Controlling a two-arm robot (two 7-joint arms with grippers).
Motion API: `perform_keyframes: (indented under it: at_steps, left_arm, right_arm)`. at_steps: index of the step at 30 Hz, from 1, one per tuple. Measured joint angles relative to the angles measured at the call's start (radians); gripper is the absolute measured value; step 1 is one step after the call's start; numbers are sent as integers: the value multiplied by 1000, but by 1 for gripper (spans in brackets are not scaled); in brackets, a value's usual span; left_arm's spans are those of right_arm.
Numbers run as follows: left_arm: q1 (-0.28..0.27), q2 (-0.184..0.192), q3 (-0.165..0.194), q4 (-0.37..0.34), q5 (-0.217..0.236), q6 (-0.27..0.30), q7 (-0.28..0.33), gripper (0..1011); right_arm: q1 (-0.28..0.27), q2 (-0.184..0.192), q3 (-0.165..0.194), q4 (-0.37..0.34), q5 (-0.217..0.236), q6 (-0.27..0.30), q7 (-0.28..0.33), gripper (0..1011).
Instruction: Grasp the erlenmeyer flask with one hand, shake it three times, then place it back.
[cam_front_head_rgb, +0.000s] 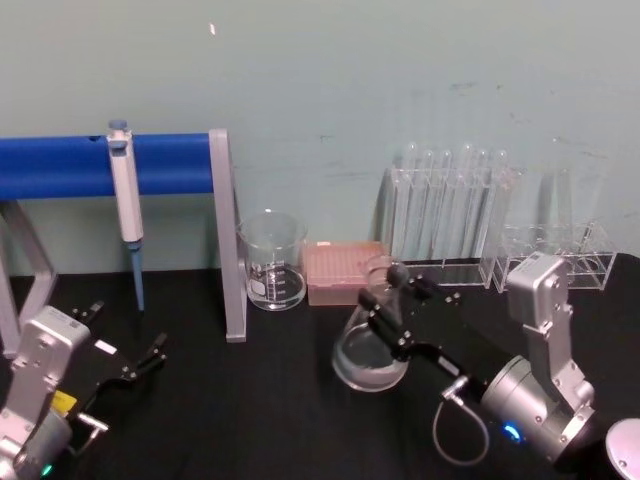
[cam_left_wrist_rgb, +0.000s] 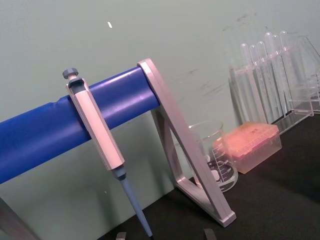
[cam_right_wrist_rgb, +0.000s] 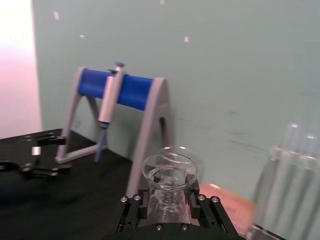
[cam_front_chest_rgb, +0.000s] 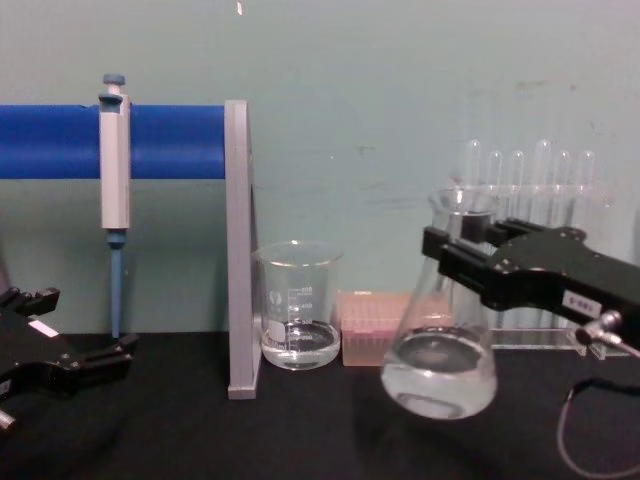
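Note:
The erlenmeyer flask (cam_front_head_rgb: 368, 362) is clear glass with a little clear liquid in its wide base. It is at the middle of the black table, in front of the pink box. My right gripper (cam_front_head_rgb: 383, 288) is shut on its narrow neck, one black finger on each side. In the chest view the flask (cam_front_chest_rgb: 440, 370) leans slightly in the right gripper (cam_front_chest_rgb: 460, 250); I cannot tell whether its base touches the table. The right wrist view looks down past the right gripper (cam_right_wrist_rgb: 170, 207) onto the flask's flared rim (cam_right_wrist_rgb: 169, 167). My left gripper (cam_front_head_rgb: 140, 370) is open and low at the left.
A glass beaker (cam_front_head_rgb: 272, 262) and a pink tip box (cam_front_head_rgb: 340, 272) stand behind the flask. A pipette (cam_front_head_rgb: 125, 200) hangs on the blue-barred stand (cam_front_head_rgb: 225, 240) at the left. Test tubes in a clear rack (cam_front_head_rgb: 450, 215) and another clear rack (cam_front_head_rgb: 560, 255) line the back right.

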Motion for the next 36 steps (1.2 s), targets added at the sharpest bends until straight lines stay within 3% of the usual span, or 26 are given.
perform_keyframes:
  at_steps: [9,20,31,36]
  left_arm:
    - [0,0,0,0,0,0,0,1001]
    - [0,0,0,0,0,0,0,1001]
    - [0,0,0,0,0,0,0,1001]
    - [0,0,0,0,0,0,0,1001]
  right_arm:
    - [13,32,-57,-2,36,-18,95,451]
    - [26,53,-101,-3,60,-36,133,451]
    - [18,45,-94,-4,56,-45,68,451]
    - [1,26,-67,-9,16,-60,-10,451]
